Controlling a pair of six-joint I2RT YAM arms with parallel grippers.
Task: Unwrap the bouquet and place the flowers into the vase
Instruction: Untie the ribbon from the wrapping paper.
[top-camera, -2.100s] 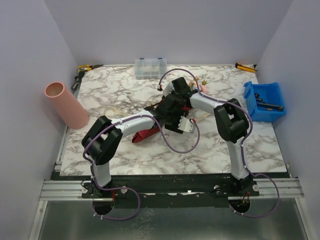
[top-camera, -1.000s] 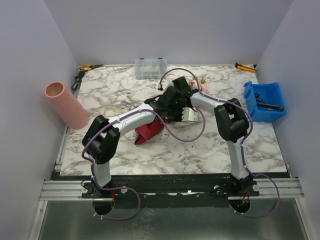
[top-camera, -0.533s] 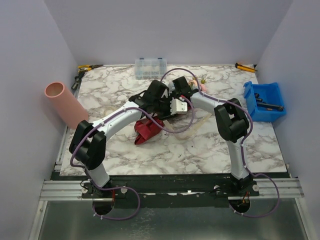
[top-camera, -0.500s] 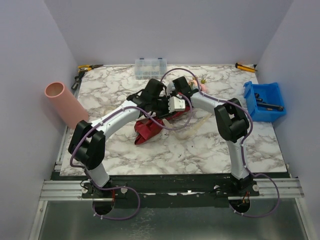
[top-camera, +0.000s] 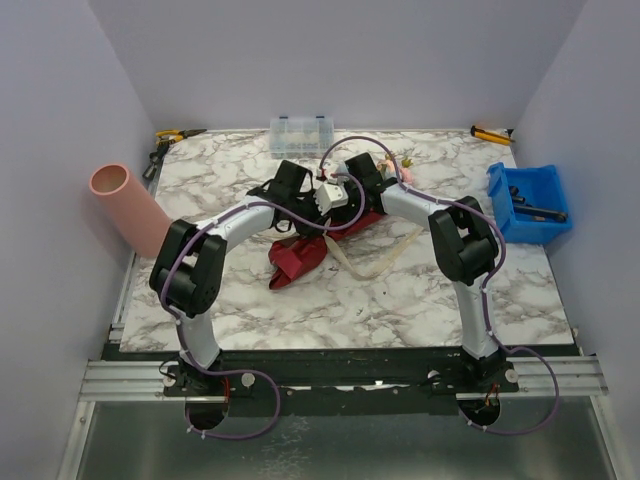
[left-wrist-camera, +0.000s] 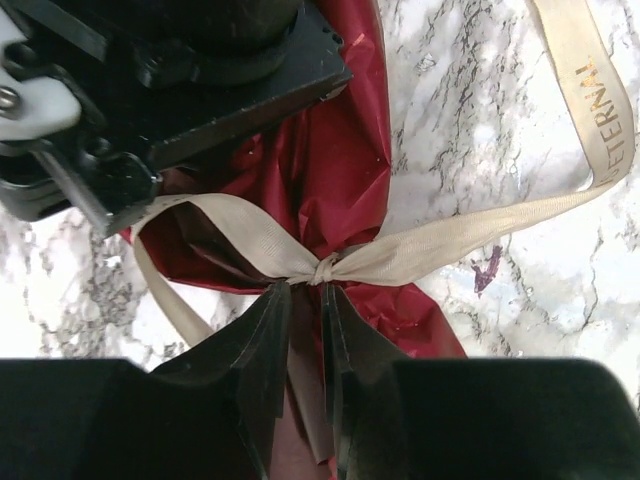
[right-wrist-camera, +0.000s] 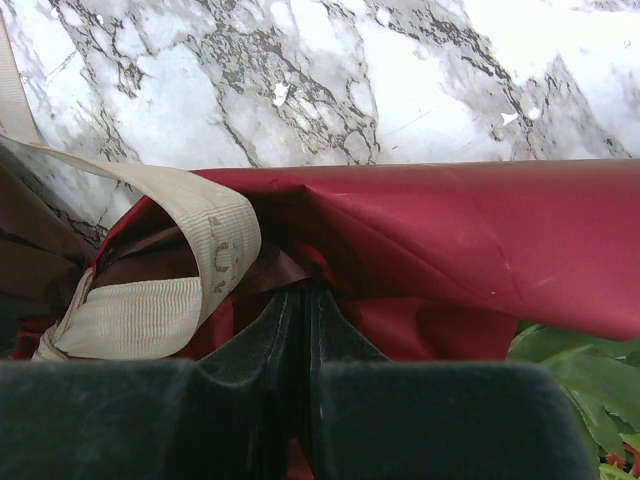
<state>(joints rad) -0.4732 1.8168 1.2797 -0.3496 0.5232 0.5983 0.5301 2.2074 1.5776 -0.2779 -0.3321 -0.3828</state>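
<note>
Bulk from my own left arm (top-camera: 235, 222) and right arm (top-camera: 415, 205) covers the middle of the marble table (top-camera: 440, 290) in the overhead view, so the tips of both claws are hidden there and only the wrist cameras show them. My left claw (left-wrist-camera: 303, 290) points at the beige ribbon (left-wrist-camera: 440, 245) right at its knot (left-wrist-camera: 322, 268). Its jaws stand a narrow slot apart with the maroon sheet (left-wrist-camera: 345, 170) showing in the slot, and I cannot tell whether they pinch anything. My right claw (right-wrist-camera: 303, 292) is closed on a fold of that sheet, beside a loop of ribbon. Its black body fills the upper left of the left wrist view. The bouquet (top-camera: 296, 262) lies on its side mid-table, with its crumpled near left end plain from above and the rest under my arms. Of the flowers (top-camera: 393, 172) I make out only a pink bloom just beyond my right wrist, plus green leaves (right-wrist-camera: 575, 365) cut off at the corner of the right wrist view. The stems are hidden in the wrap. One ribbon tail lies loose on the marble to the right of the bouquet, and only the left wrist view is close enough to show lettering on it. The vase (top-camera: 130, 208) shows only from above, at the table's left edge and well apart from the bouquet; I cannot tell whether it stands on the table or just off it.
</note>
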